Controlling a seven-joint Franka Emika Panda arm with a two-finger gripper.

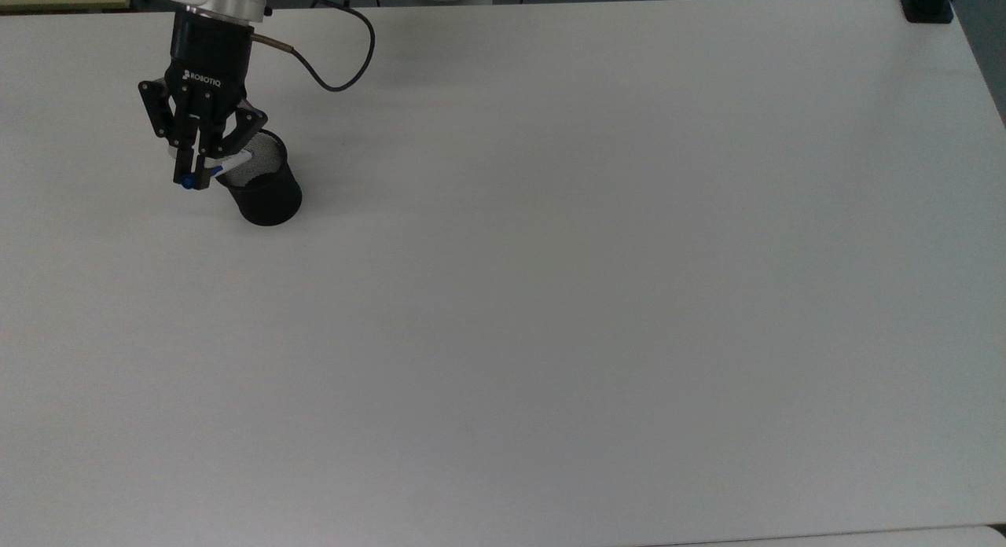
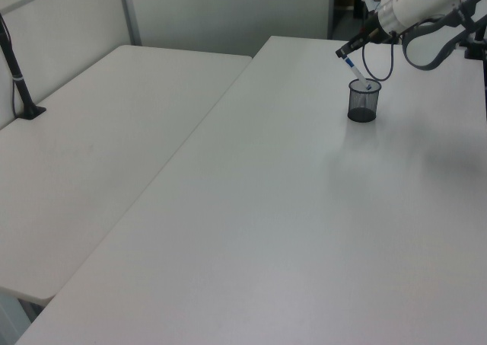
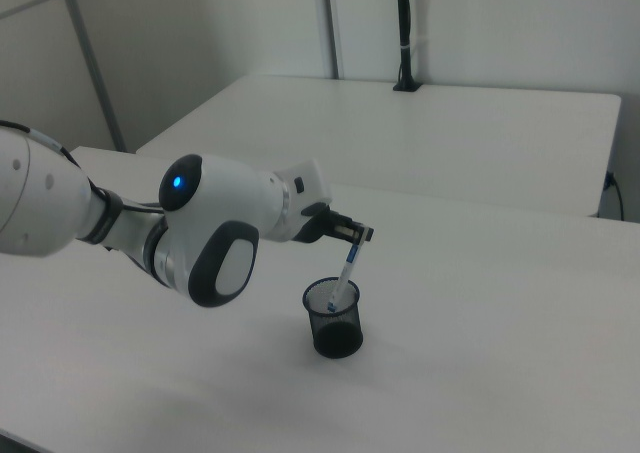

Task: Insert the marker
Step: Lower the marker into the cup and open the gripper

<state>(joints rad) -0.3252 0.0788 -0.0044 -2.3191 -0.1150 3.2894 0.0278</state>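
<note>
My gripper (image 1: 192, 179) (image 2: 344, 53) (image 3: 358, 239) is shut on the blue top end of the marker (image 1: 224, 168) (image 2: 355, 71) (image 3: 345, 272). The white-barrelled marker hangs tilted, its lower end dipping through the mouth of the black mesh cup (image 1: 263, 192) (image 2: 363, 104) (image 3: 335, 325). The gripper hovers just above the cup's rim, at the cup's left edge in the top view. The cup stands upright on the white table (image 1: 550, 295), near the top view's upper left.
A black cable (image 1: 330, 67) loops from the wrist over the table. A black clamp post (image 1: 927, 5) sits at the top view's upper right corner. A second white table (image 2: 106, 132) lies on the left view's left.
</note>
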